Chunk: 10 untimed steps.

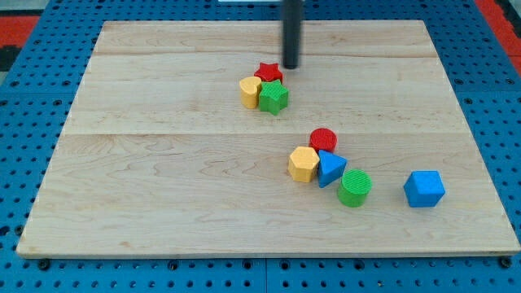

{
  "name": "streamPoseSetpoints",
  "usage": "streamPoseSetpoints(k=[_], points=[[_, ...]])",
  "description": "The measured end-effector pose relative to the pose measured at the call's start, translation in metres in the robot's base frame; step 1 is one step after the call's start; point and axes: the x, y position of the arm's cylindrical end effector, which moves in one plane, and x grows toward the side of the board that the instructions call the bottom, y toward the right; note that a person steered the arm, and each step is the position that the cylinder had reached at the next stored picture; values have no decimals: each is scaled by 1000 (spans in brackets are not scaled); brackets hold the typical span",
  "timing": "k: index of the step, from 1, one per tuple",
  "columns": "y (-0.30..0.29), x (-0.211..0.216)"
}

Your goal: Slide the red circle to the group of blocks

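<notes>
The red circle (pixel 323 139) lies right of the board's middle, touching a yellow hexagon (pixel 304 163) and a blue triangle (pixel 330 168) just below it. A green circle (pixel 355 188) sits close to the triangle's lower right. A blue block (pixel 424 189) lies alone further right. Near the view's top, a red star (pixel 269 73), a yellow block (pixel 251 91) and a green star-shaped block (pixel 273 97) form a tight cluster. My tip (pixel 291 66) is just right of the red star, well above the red circle.
The wooden board (pixel 163 179) rests on a blue pegboard surface (pixel 24 163) that surrounds it on all sides.
</notes>
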Motion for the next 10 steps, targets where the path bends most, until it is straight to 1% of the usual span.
streamPoseSetpoints(k=[1, 2, 3, 4, 5, 6, 8, 9, 10], points=[[138, 30], [156, 108], [134, 174], [61, 194], [-17, 176], [-58, 174], [-129, 138], [-105, 157], [-165, 163]])
